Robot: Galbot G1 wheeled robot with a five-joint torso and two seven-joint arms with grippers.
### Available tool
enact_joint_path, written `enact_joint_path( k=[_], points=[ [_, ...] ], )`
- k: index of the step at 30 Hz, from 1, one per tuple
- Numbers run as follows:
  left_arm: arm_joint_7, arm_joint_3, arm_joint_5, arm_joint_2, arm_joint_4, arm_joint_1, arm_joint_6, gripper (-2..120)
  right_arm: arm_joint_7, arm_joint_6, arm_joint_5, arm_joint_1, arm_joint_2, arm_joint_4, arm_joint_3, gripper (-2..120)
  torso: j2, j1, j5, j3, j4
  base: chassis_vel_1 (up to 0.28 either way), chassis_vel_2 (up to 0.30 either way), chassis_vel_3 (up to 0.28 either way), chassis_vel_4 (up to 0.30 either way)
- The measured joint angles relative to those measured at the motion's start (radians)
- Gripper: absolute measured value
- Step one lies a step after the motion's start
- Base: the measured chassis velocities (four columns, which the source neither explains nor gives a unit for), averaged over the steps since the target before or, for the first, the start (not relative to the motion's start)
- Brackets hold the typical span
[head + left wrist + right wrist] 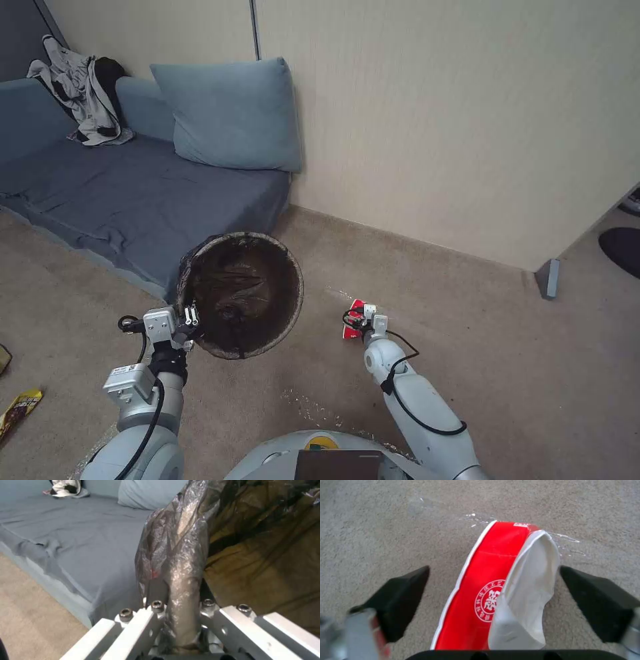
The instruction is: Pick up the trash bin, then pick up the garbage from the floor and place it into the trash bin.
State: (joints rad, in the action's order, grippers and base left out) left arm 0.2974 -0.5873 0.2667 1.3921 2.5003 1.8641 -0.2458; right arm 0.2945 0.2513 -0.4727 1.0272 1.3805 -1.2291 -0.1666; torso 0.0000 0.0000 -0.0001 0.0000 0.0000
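My left gripper [192, 319] is shut on the near rim of the trash bin [299, 280] and holds it above the carpet, tilted so its dark bag lining faces up. In the left wrist view, the bag-covered rim [180, 555] is pinched in that gripper [181, 605]. A flattened red-and-white paper cup [351, 333], a piece of the garbage, lies on the carpet to the right of the bin. My right gripper [360, 317] is low over it and open. The right wrist view shows the cup [486, 580] between the black fingers [403, 592], apart from both. A yellow snack wrapper [20, 407] lies far left.
A blue-grey sofa [133, 193] with a cushion [233, 113] and crumpled clothing [87, 93] stands behind the bin. A beige wall [433, 133] runs close behind the cup, ending at a partition foot [548, 277]. Open carpet lies to the right.
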Motion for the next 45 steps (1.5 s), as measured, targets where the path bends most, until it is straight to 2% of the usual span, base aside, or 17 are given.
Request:
enact_joint_path(
  k=[8,10,14,15,18,19,21,22,24,33,38,39,42,44,45],
  points=[
    [0.0,0.002,0.001,-0.001,0.0,-0.003,0.001,3,-0.001,-0.004,-0.003,0.004,0.006,0.008,-0.008,57,0.0,0.0,0.0,0.0,0.0,0.0,0.0,0.0,0.0],
    [0.0,0.002,0.001,-0.001,0.0,-0.003,0.001,3,-0.001,-0.004,-0.005,0.005,0.006,0.01,-0.01,53,0.0,0.0,0.0,0.0,-0.0001,0.0,0.0,0.0,0.0],
    [0.0,0.001,0.001,-0.001,0.0,-0.002,0.002,3,-0.001,-0.009,-0.01,0.006,0.007,0.019,-0.016,34,0.0,0.0,0.0,0.0,0.0,0.0,0.0,0.0,0.0],
    [0.0,0.001,0.001,-0.001,0.0,-0.002,0.002,3,-0.001,-0.009,-0.01,0.006,0.007,0.019,-0.016,34,0.0,0.0,0.0,0.0,0.0,0.0,0.0,0.0,0.0],
    [0.0,0.001,0.001,-0.001,0.0,-0.002,0.002,3,0.001,-0.016,-0.011,0.005,0.007,0.024,-0.018,21,0.0,0.0,0.0,0.0,-0.0001,0.0,0.0,0.0,0.0],
    [0.0,0.001,0.001,-0.001,0.0,-0.002,0.002,3,0.001,-0.016,-0.011,0.005,0.007,0.024,-0.018,21,0.0,0.0,0.0,0.0,-0.0001,0.0,0.0,0.0,0.0],
    [0.0,0.001,0.001,-0.001,0.0,-0.004,0.002,3,0.002,-0.019,-0.011,0.005,0.007,0.024,-0.018,10,0.0,0.0,0.0,0.0,-0.0001,0.0,0.0,0.0,0.0],
    [0.0,0.001,0.001,-0.001,0.0,-0.004,0.002,3,0.002,-0.019,-0.011,0.005,0.007,0.024,-0.018,10,0.0,0.0,0.0,0.0,-0.0001,0.0,0.0,0.0,0.0],
    [0.0,0.002,0.001,-0.001,0.0,-0.005,0.002,3,0.003,-0.019,-0.011,0.005,0.006,0.022,-0.018,0,0.0,0.0,0.0,0.0,-0.0001,0.0,0.0,0.0,0.0],
    [0.0,0.003,0.001,-0.001,0.0,-0.006,0.002,3,0.004,-0.019,-0.014,0.007,-0.002,0.005,-0.021,0,0.0,0.0,0.0002,0.0,0.0,0.0,0.0,0.0,0.0],
    [0.0,0.003,0.002,-0.001,0.0,-0.005,0.002,3,0.008,-0.019,-0.014,0.028,-0.023,-0.063,-0.024,0,0.0,0.0,0.0003,0.0,0.0,0.0,0.0,0.0,0.0],
    [0.0,0.003,0.002,-0.001,0.0,-0.005,0.002,3,0.008,-0.019,-0.014,0.035,-0.031,-0.085,-0.023,0,0.0,0.0,0.0003,0.0,0.0001,0.0,0.0,0.0,0.0],
    [-0.001,0.004,0.002,-0.002,0.0,-0.004,0.002,3,0.008,-0.003,-0.026,0.09,-0.102,-0.271,-0.016,0,0.0,0.0,0.0003,0.0,-0.0001,0.0,0.0,0.0,0.0],
    [-0.001,0.004,0.002,-0.002,0.0,-0.004,0.001,3,0.008,0.001,-0.03,0.1,-0.115,-0.303,-0.015,0,0.0,0.0,0.0002,0.0,0.0,0.0,0.0,0.0,0.0],
    [-0.001,0.005,0.003,-0.003,0.0,-0.004,0.0,3,0.007,0.012,-0.044,0.126,-0.151,-0.39,-0.015,0,0.0,0.0,0.0002,0.0,-0.0002,0.0,0.0,0.0,0.0]
  ],
)
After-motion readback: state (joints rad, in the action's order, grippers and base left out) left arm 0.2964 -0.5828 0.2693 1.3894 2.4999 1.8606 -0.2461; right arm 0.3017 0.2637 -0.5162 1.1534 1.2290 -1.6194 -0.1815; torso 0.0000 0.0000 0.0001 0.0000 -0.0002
